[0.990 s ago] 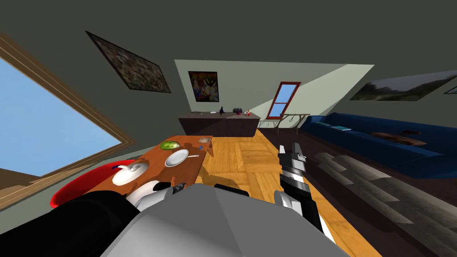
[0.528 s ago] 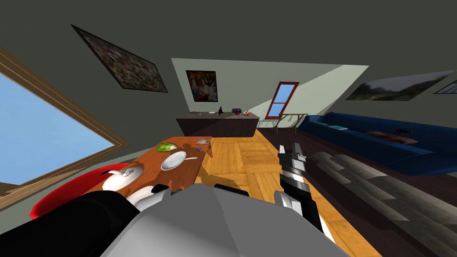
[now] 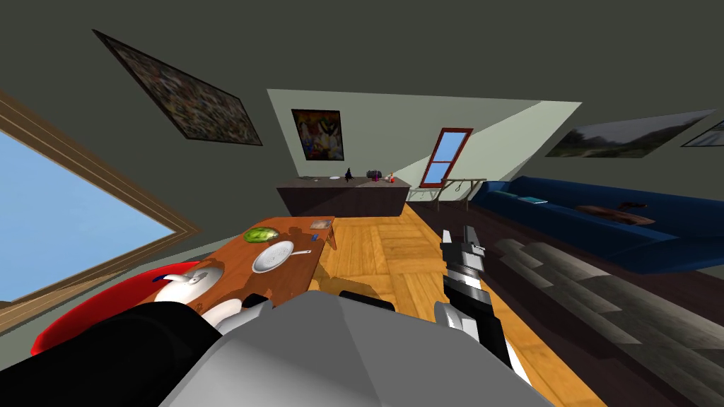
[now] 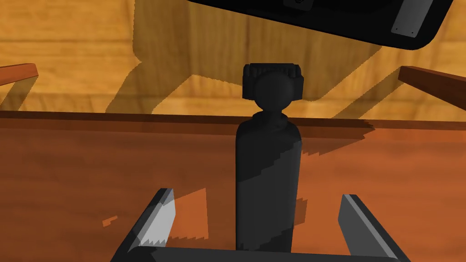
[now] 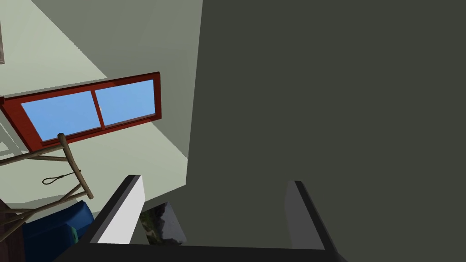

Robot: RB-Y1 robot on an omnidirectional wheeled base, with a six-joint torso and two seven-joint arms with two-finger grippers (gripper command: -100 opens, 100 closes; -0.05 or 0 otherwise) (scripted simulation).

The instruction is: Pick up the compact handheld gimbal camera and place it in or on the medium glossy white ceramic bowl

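The left tool (image 4: 257,195) is low over a reddish-brown counter (image 4: 91,173), its two fingers spread wide and gripping nothing. The compact black gimbal camera (image 4: 267,173) stands upright between them with a gap on each side, a little nearer the right finger. Its rounded head rises past the fingertips. It stands just short of the counter's edge ahead of the tool, and beyond that edge lies a wood plank floor (image 4: 68,27). Bare counter shows outside both fingers.

In the head view the counter (image 3: 233,272) is long and narrow, with a red rounded seat (image 3: 85,318) against its left side. On it, further along from the left tool, are a white rounded vessel (image 3: 180,285), a round pale dish with a handle (image 3: 273,256), a green leafy ball (image 3: 263,234) and a small flat card (image 3: 320,224), too small to read.

The right tool (image 3: 459,233) is raised over open floor, well apart from the counter, its fingers wide apart and empty. To its right are a grey rug (image 3: 601,297) and a blue sofa (image 3: 601,219). Far ahead of it a dark sideboard (image 3: 343,194) stands against the wall.
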